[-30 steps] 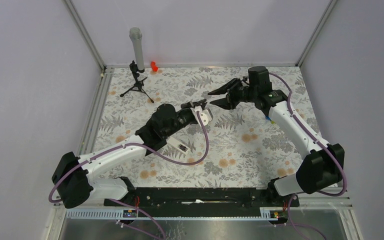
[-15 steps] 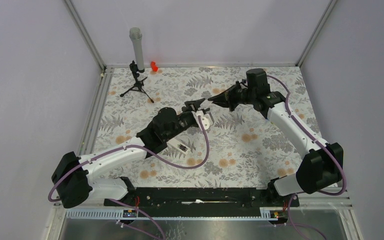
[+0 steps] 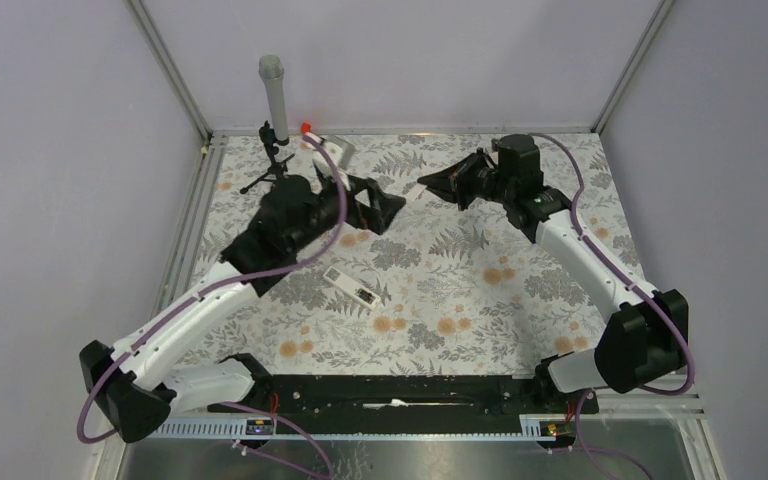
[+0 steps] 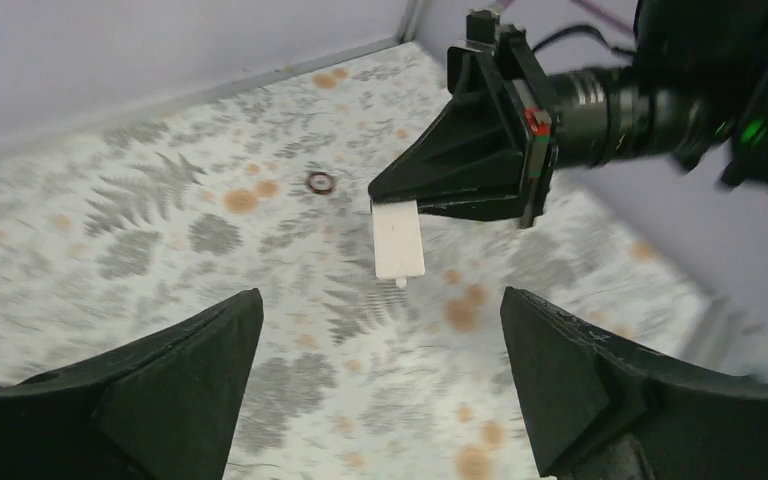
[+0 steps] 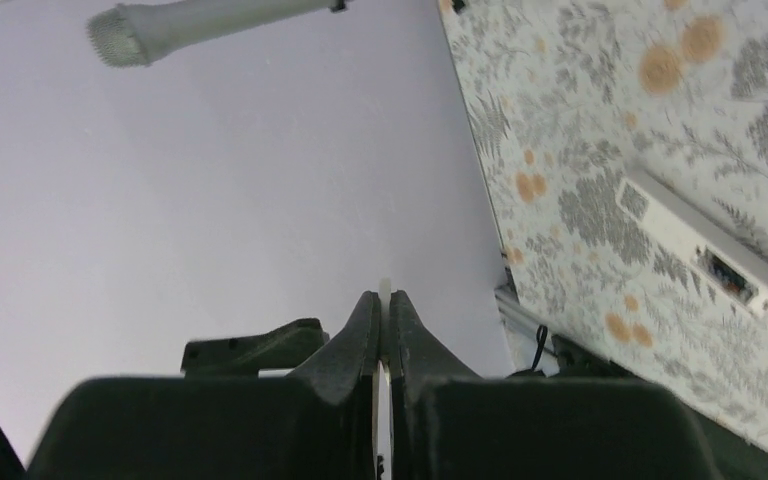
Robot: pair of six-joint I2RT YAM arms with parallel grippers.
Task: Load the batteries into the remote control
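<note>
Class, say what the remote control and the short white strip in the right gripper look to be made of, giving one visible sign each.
The remote control: probably hard plastic, matte white; crisp moulded edges, dark inset window. The short white strip, pinched in the right gripper: likely the same plastic; thin, flat, it juts out straight unsupported.
</note>
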